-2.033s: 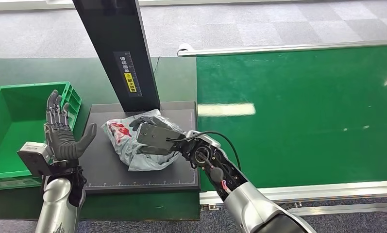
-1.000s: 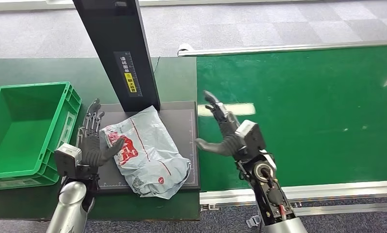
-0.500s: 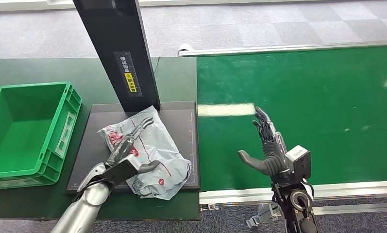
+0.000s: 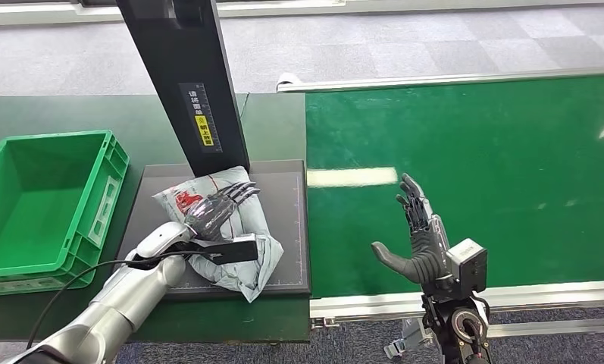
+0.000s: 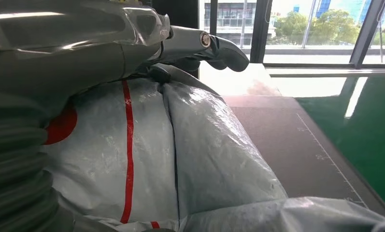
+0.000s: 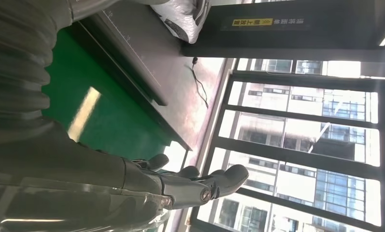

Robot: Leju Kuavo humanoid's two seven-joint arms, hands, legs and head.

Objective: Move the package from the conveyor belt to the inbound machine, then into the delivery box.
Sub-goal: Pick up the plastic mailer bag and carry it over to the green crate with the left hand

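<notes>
The package, a grey plastic mailer with red print, lies crumpled on the black plate of the inbound machine, at the foot of its dark post. My left hand rests on top of it with its fingers stretched across toward the post. The left wrist view shows those fingers extended just over the bag, not clasped around it. My right hand is raised and open over the near edge of the green conveyor belt, holding nothing. The right wrist view shows that hand with its fingers apart.
A green crate, the delivery box, stands left of the plate with nothing inside. The post rises at the plate's far side. A metal rail runs along the belt's near edge. Grey carpet lies beyond the table.
My right hand let go of the package and drew back over the belt's near edge. My left hand came in from the crate side and now lies on the package, which has bunched up.
</notes>
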